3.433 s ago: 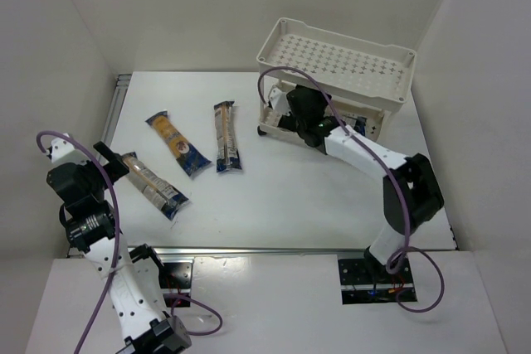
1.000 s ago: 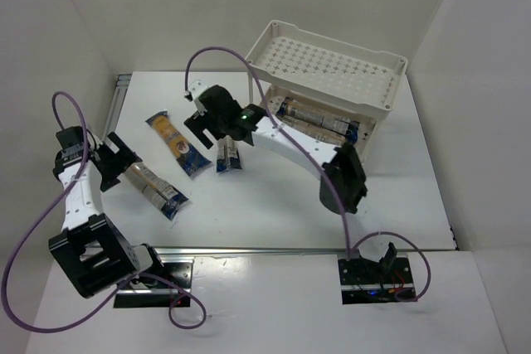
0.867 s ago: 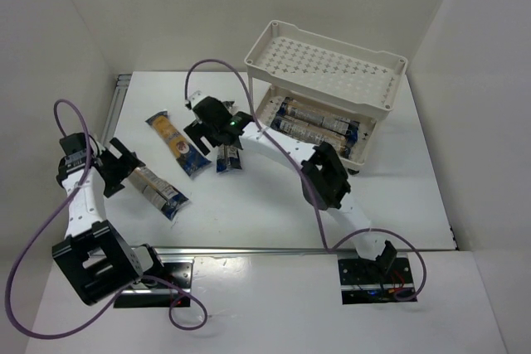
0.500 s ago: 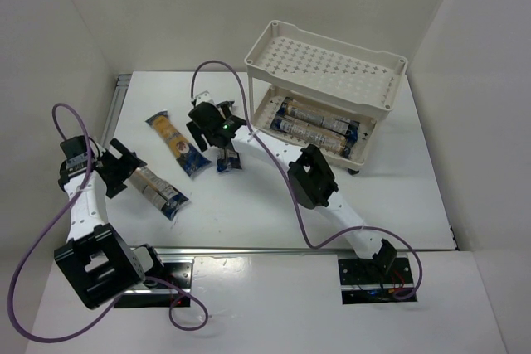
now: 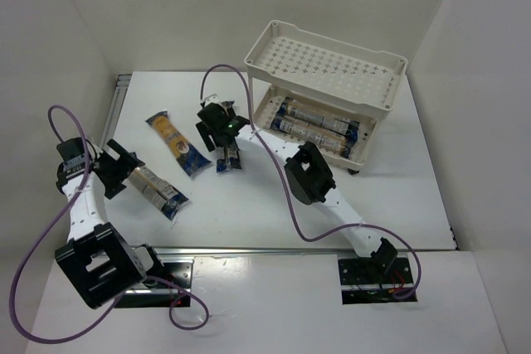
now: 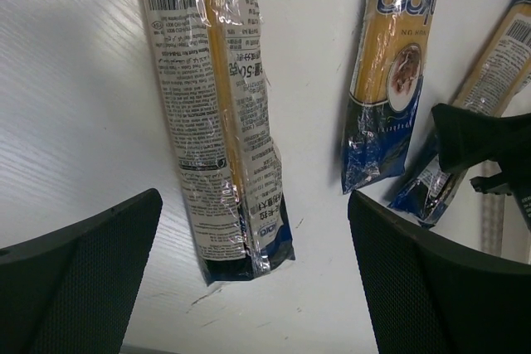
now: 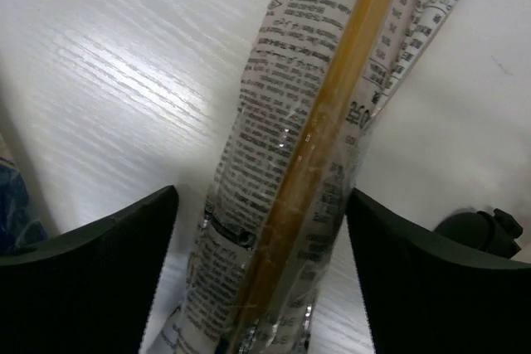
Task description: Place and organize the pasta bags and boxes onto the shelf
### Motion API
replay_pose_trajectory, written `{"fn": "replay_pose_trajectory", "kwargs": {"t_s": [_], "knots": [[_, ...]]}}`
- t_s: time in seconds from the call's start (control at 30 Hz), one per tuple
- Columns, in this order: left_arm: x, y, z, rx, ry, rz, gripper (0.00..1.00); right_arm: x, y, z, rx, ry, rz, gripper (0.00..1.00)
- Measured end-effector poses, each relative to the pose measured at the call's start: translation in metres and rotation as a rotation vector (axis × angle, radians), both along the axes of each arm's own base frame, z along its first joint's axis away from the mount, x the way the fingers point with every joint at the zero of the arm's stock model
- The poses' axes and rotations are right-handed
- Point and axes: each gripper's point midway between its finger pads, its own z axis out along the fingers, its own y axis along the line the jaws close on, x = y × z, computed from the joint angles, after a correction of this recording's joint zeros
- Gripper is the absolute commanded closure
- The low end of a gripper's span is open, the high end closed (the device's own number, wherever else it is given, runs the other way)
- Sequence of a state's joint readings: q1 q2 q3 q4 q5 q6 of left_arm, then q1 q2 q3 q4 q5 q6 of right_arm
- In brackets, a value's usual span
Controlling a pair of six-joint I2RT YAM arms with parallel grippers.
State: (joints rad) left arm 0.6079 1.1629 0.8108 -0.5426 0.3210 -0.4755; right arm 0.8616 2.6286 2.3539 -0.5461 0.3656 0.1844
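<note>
Swinging away from the shelf (image 5: 328, 64), my right arm has crossed to mid-table, and my left arm has dropped in near the left edge. On the table (image 5: 265, 196) the shelf stands at the far right corner, with two packets (image 5: 319, 132) lying side by side in its lower tray. Three more lie flat on the table. My right gripper (image 7: 261, 230) is spread wide astride the centre packet (image 7: 290, 147), one finger on each side. My left gripper (image 6: 253, 230) gapes likewise over the left packet (image 6: 224, 122), near its dark blue end. Between those two lies the third packet (image 5: 177, 145).
</note>
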Motion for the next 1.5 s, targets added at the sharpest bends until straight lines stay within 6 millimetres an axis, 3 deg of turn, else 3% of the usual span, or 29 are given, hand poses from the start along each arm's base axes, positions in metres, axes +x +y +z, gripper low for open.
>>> {"fn": "replay_pose_trajectory", "kwargs": {"t_s": [0.03,0.07,0.13,0.17,0.27,0.37,0.43,0.47,0.5,0.53,0.63,0.7,0.77,0.97,1.2,1.27,1.3,1.33,1.37,1.5], "knots": [[0.000,0.001,0.000,0.000,0.000,0.003,0.00,-0.001,0.000,-0.002,-0.003,0.007,0.016,0.24],[0.000,0.001,0.000,0.000,-0.001,0.004,0.00,-0.001,0.000,-0.003,-0.008,0.010,0.028,0.40],[0.000,0.002,0.000,0.001,-0.002,0.006,0.00,-0.002,0.002,-0.004,-0.011,0.014,0.056,0.61],[0.000,0.002,0.000,0.001,-0.002,0.006,0.00,-0.002,0.002,-0.003,-0.016,0.009,0.067,0.80],[0.000,0.002,-0.001,0.001,-0.002,0.006,0.00,-0.003,0.006,0.003,-0.031,-0.014,0.108,1.00],[0.000,0.002,-0.001,0.001,-0.006,0.004,0.00,-0.011,0.006,0.000,-0.062,-0.027,0.147,1.00],[0.001,0.001,0.000,0.001,-0.011,0.003,0.00,-0.024,-0.002,-0.001,-0.082,-0.012,0.178,1.00],[0.001,0.001,0.001,0.003,-0.015,0.002,0.00,-0.034,-0.008,-0.001,-0.091,-0.003,0.203,0.95],[0.001,0.001,0.002,0.006,-0.021,0.001,0.00,-0.046,-0.017,-0.001,-0.105,0.018,0.229,0.68],[0.001,0.001,0.002,0.008,-0.026,0.001,0.00,-0.062,-0.028,-0.003,-0.125,0.047,0.263,0.54],[0.002,0.000,0.005,0.013,-0.041,-0.002,0.00,-0.110,-0.058,-0.008,-0.171,0.151,0.376,0.34],[0.002,0.000,0.006,0.015,-0.047,-0.004,0.00,-0.130,-0.065,-0.011,-0.185,0.197,0.430,0.29],[0.002,0.000,0.006,0.017,-0.050,-0.004,0.00,-0.138,-0.059,-0.011,-0.178,0.210,0.461,0.27],[0.003,0.000,0.010,0.026,-0.065,-0.005,0.00,-0.127,-0.035,-0.011,-0.170,0.179,0.469,0.31],[0.003,-0.001,0.013,0.032,-0.076,-0.011,0.00,-0.143,-0.048,-0.015,-0.204,0.153,0.459,0.25],[0.003,-0.003,0.013,0.035,-0.080,-0.013,0.00,-0.154,-0.057,-0.016,-0.211,0.163,0.461,0.35],[0.002,-0.003,0.014,0.036,-0.083,-0.014,0.00,-0.158,-0.061,-0.016,-0.213,0.169,0.461,0.49],[0.002,-0.004,0.015,0.039,-0.088,-0.017,0.00,-0.161,-0.063,-0.017,-0.214,0.174,0.460,0.95],[0.003,-0.004,0.016,0.043,-0.094,-0.020,0.00,-0.162,-0.063,-0.017,-0.211,0.173,0.452,1.00],[0.004,-0.007,0.023,0.058,-0.118,-0.028,0.00,-0.160,-0.060,-0.008,-0.206,0.150,0.451,1.00]]}}
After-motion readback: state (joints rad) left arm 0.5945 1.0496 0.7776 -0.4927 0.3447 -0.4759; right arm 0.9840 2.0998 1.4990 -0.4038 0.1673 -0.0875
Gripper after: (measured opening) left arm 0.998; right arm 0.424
